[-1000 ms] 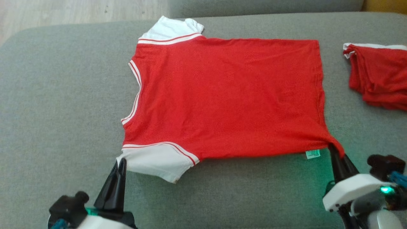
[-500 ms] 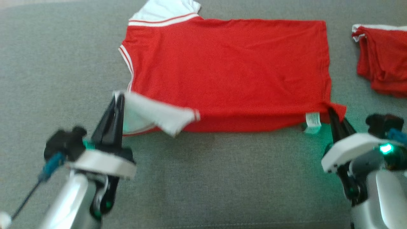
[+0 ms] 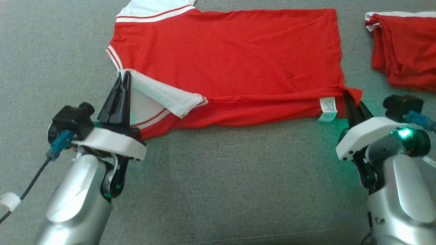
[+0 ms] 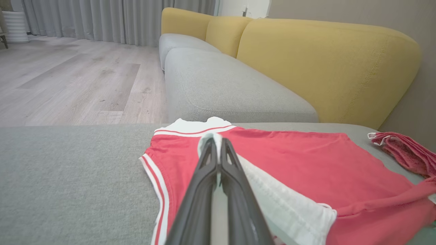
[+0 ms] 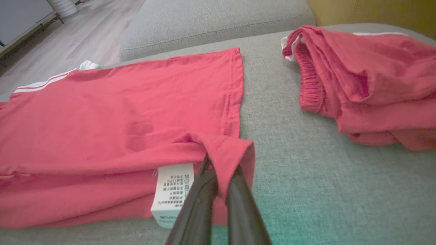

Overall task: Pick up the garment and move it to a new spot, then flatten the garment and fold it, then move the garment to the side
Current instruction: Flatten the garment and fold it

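The garment (image 3: 231, 54) is a red T-shirt with white sleeves, spread on a grey sofa seat, collar to the left. My left gripper (image 3: 124, 75) is shut on the near white sleeve (image 4: 272, 200), lifted and folded over the red body. My right gripper (image 3: 346, 95) is shut on the near hem corner (image 5: 231, 153), raised so the near edge rolls over. A white care label (image 5: 172, 190) hangs beside the right fingers. In the left wrist view the sleeve cloth (image 4: 208, 140) pokes out above the closed fingertips.
A second red garment (image 3: 402, 54) lies bunched at the right edge of the seat (image 3: 218, 190), close to my right arm. Yellow sofa cushions (image 4: 323, 64) stand behind, and wooden floor (image 4: 68, 81) lies to the left. Grey seat stretches bare in front of the shirt.
Both grippers have carried the shirt's near edge away from me, over the body: the white sleeve now lies across the red cloth. The head camera has tilted down.
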{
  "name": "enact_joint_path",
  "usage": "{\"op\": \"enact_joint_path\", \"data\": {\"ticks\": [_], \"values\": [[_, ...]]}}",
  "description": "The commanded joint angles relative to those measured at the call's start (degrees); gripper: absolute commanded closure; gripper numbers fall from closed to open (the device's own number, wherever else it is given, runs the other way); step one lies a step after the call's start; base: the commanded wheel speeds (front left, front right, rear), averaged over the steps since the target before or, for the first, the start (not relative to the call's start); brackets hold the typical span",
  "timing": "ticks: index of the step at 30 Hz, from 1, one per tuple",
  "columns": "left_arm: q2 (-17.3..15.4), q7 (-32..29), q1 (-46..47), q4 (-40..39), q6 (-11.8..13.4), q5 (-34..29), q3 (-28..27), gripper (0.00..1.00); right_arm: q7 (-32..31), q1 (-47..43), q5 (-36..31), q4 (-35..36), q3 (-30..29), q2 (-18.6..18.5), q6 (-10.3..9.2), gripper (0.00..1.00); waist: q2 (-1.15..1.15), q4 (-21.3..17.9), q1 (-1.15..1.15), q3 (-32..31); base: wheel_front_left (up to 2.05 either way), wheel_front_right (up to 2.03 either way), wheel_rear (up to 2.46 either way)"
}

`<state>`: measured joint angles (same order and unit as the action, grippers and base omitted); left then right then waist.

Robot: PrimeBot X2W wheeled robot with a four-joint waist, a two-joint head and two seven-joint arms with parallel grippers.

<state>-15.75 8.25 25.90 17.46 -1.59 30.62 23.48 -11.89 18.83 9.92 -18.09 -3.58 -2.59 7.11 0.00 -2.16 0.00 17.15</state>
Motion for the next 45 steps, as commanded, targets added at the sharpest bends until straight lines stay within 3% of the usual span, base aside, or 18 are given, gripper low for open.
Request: {"op": "enact_joint_path", "data": {"ticks": [1, 2, 3, 4, 5, 6, 13, 21, 28, 35, 45], "values": [[-1.08, 0.81, 2.71, -0.87, -0.14, -0.08, -2.43, 1.0, 1.17, 2.25, -0.41, 1.41, 1.6, -0.29, 0.37, 0.52, 0.0, -0.09, 0.0, -0.03, 0.0, 0.0, 0.0], [-0.87, 1.22, 3.15, -0.05, -0.11, 0.05, -2.6, 1.0, 1.73, 2.79, -0.27, 0.96, 1.83, -0.29, 0.37, 0.0, 0.0, -0.15, 0.0, -0.03, 0.0, 0.0, 0.0], [-0.69, 1.79, 3.59, 0.7, -0.13, 0.12, -2.79, 0.89, 2.38, 3.34, 0.09, 0.46, 1.86, -0.29, 0.37, 0.0, 0.0, -0.22, 0.0, -0.02, 0.0, 0.0, 0.0], [-0.56, 2.52, 4.05, 1.39, -0.11, 0.07, -3.02, 0.65, 3.15, 3.92, 0.46, -0.02, 2.09, -0.29, 0.37, 0.0, 0.0, -0.28, 0.0, 0.0, 0.0, 0.0, 0.0], [-0.37, 3.22, 4.45, 2.1, -0.02, 0.09, -3.33, 0.53, 3.96, 4.47, 0.69, -0.55, 2.23, -0.29, 0.37, 0.0, 0.0, -0.34, 0.0, 0.0, 0.0, 0.0, 0.0], [-0.23, 3.78, 4.84, 2.82, -0.04, 0.05, -3.55, 0.0, 4.82, 5.0, 0.94, -1.06, 2.23, -0.29, 0.37, 0.0, 0.0, -0.39, 0.0, 0.0, 0.0, 0.0, 0.0], [0.95, 6.26, 6.21, 4.86, -1.02, -0.32, -4.99, 0.0, 10.95, 6.8, 0.88, -3.26, 1.95, -0.29, 0.37, 0.0, 0.0, -0.25, 0.0, 0.02, 0.0, 0.0, 0.0], [1.49, 6.69, 0.46, 0.84, -1.92, 0.42, -6.66, 0.0, 15.27, 2.52, -1.52, 0.73, -0.51, -0.29, 0.37, 0.0, 0.0, 0.08, 0.0, -1.66, 0.0, 0.0, 0.0], [1.85, 0.4, -7.79, 0.28, 2.0, 4.51, -7.94, 0.0, 15.77, -4.12, -1.8, 5.64, -0.69, -0.29, 0.37, 0.0, 0.0, 0.52, 0.0, -3.29, 0.0, 0.0, 0.0], [2.4, -6.38, -10.04, 1.55, 5.41, 8.21, -9.33, 0.0, 14.3, -6.88, -0.56, 7.29, 0.42, -0.29, 0.37, 0.0, 0.0, -0.09, 0.0, -2.89, 0.0, 0.0, 0.0], [3.82, -11.23, -9.5, 3.87, 5.97, 13.78, -11.36, 0.0, 12.54, -5.66, -0.64, 5.7, 1.51, -0.29, 0.37, 0.0, 0.0, -1.73, 0.0, -1.47, 0.0, 0.0, 0.0]]}}
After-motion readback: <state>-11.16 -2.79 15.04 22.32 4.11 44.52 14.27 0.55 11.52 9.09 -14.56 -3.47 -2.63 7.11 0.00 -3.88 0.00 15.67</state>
